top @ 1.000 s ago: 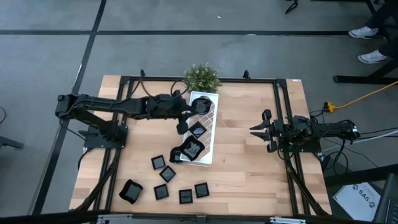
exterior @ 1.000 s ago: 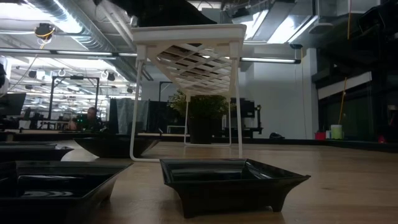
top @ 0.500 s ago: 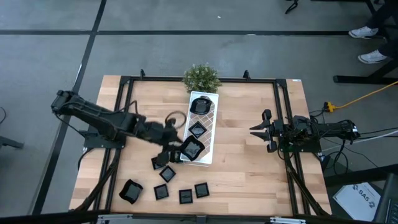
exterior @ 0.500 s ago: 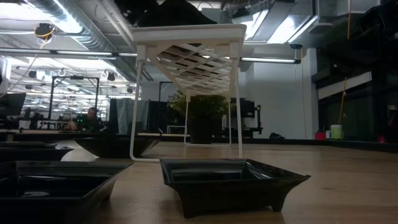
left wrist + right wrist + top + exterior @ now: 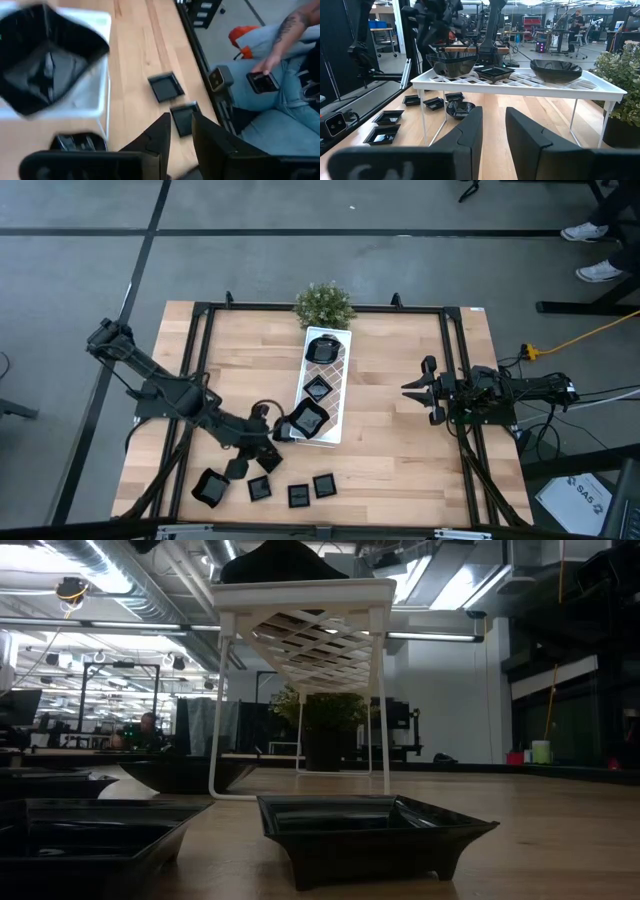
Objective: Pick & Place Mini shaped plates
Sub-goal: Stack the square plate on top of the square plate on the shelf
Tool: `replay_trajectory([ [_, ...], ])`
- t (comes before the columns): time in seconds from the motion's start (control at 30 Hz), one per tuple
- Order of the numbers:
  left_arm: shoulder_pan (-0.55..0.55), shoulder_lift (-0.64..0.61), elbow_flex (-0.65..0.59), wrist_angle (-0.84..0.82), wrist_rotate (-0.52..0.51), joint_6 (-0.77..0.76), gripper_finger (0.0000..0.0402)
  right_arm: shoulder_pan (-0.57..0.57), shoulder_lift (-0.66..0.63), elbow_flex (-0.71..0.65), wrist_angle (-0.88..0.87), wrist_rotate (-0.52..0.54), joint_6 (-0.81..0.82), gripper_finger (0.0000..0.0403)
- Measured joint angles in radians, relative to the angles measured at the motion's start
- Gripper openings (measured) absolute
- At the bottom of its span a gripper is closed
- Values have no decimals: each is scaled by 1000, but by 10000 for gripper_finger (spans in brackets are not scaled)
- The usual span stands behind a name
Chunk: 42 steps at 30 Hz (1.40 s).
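Note:
Several glossy black mini plates (image 5: 298,496) lie flat on the wood near the table's near edge, among them a bigger one (image 5: 210,487). Three more sit on the white lattice tray (image 5: 338,380): a round one (image 5: 322,348), a square one (image 5: 318,389) and a big wavy one (image 5: 307,420). My left gripper (image 5: 265,463) hovers open above the loose plates by the tray's near end. In the left wrist view a square plate (image 5: 184,117) shows past the left gripper (image 5: 180,122). My right gripper (image 5: 405,390) waits open to the right of the tray.
A small green potted plant (image 5: 324,303) stands at the tray's far end. The tray stands on thin white legs (image 5: 222,710). A black metal frame (image 5: 455,370) runs around the table. A seated person with a phone (image 5: 262,82) is beyond the near edge. Bare wood lies between tray and right gripper.
My left arm has swung from above the tray's middle toward the table's near edge and lower, and now hovers over the loose plates by the tray's near end. The plates on the tray and on the table have kept their places.

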Motion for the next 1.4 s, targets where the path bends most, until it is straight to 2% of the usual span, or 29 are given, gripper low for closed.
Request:
replay_trajectory([
  [0.23, -59, 0, 0, -139, -46, -229, 70, 0, 0, 0, 0, 0, 0, 85],
  [0.37, -86, 13, 0, -194, -75, -305, 70, 0, 0, 0, 0, 0, 0, 85],
  [0.87, -111, 167, -1, -304, -72, -397, 70, 0, 0, 0, 0, 0, 0, 85],
  [1.07, -111, 252, -1, -329, -26, -441, 70, 0, 0, 0, 0, 0, 0, 85],
  [1.4, -111, 357, -1, -369, -13, -445, 70, 0, 0, 0, 0, 0, 0, 85],
])
